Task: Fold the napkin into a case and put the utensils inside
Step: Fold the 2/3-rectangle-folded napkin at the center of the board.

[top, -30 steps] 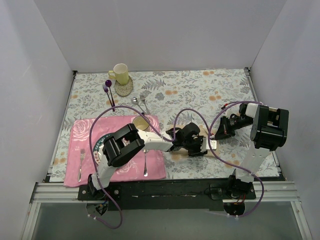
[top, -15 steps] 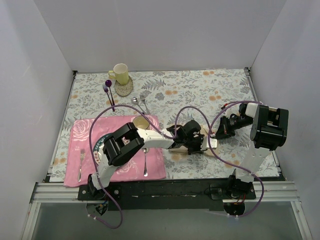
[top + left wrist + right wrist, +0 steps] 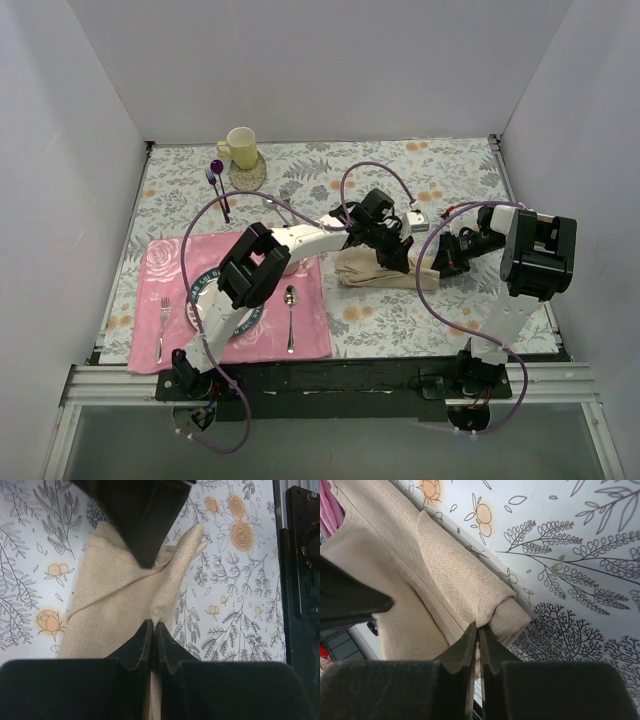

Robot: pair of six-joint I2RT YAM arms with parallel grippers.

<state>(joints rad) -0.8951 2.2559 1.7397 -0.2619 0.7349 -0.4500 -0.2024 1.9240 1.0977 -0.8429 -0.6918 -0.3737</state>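
Beige-tan woven cloth napkin (image 3: pixel 372 274), bunched oblong on grey floral tabletop (image 3: pixel 455 180).
Pinched twice: left hand (image 3: pixel 152 628) closed tight on a raised fold, right hand (image 3: pixel 477 630) closed tight on the right end.

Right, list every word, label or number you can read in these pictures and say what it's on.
On the plate: pale marks around the dark rim that may be lettering, too small to read.
On the napkin, the tablecloth and the mug: no text.
Nothing else can be read in any view.
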